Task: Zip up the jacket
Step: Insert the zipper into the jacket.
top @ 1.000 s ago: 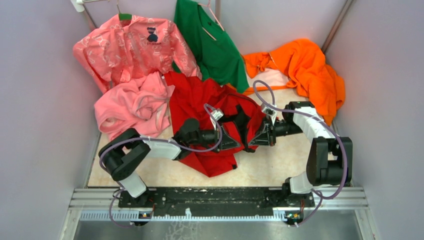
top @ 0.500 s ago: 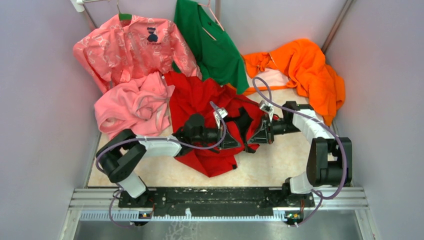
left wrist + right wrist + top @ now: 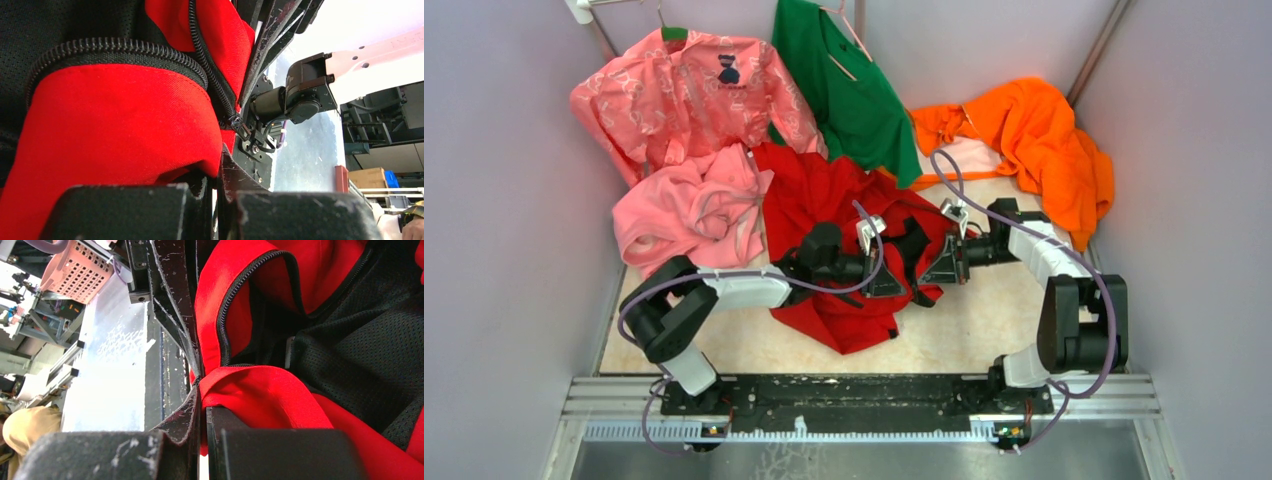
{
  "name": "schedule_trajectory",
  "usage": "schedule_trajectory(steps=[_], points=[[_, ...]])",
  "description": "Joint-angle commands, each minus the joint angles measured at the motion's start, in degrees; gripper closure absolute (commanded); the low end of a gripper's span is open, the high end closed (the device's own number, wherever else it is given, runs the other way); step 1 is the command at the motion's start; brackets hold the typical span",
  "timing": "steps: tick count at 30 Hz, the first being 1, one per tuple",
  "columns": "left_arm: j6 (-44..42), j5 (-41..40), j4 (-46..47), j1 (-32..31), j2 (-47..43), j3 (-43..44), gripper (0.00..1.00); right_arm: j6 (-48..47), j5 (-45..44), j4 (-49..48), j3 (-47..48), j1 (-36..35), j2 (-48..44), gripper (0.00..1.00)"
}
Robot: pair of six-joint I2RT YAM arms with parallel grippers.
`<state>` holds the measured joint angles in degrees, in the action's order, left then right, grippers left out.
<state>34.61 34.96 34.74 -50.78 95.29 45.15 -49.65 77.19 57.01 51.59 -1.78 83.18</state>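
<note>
- We judge this to be the hold-and-align step. The jacket [image 3: 819, 205] lies crumpled mid-table [image 3: 984, 320], its front open and its dark lining showing.
- The left gripper [image 3: 902, 288] has its jaws closed, pinching red fabric below the zipper slider [image 3: 240, 129].
- The right gripper [image 3: 928, 282] has its jaws closed on a red hem edge.
- Next, we expect to seat the free zipper end in the slider while keeping both edges taut.

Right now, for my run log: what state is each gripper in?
Left gripper: closed, holding the jacket near its zipper.
Right gripper: closed, holding the jacket too.
</note>
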Motion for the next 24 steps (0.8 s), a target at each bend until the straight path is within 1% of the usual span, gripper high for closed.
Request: schedule_trajectory(steps=[1,8,13,19,24], points=[[-1.2,1.1,-3.2,-0.5,0.9,1.1,1.00,1.3,1.1,-3.7,1.1,-0.5,-0.8,1.00],[-0.8,3.5,-3.2,-0.4,2.4,2.0,1.00,6.2,-2.8,-8.8,-0.2,-0.5,-1.4,1.00],[-0.7,4.1,-4.3,0.0,3.2,3.0,1.00,5.0,-2.8,-8.3,-0.2,-0.5,-1.6,1.00],[-3.1,3.3,-3.2,-0.4,1.9,2.1,1.00,-4.4,-1.9,-2.3,0.7,-0.5,-2.0,1.00],[-7.1,2.2,-3.9,-2.0,0.5,2.4,1.00,-18.1,0.5,6.9,1.6,-0.5,-2.2,1.00]])
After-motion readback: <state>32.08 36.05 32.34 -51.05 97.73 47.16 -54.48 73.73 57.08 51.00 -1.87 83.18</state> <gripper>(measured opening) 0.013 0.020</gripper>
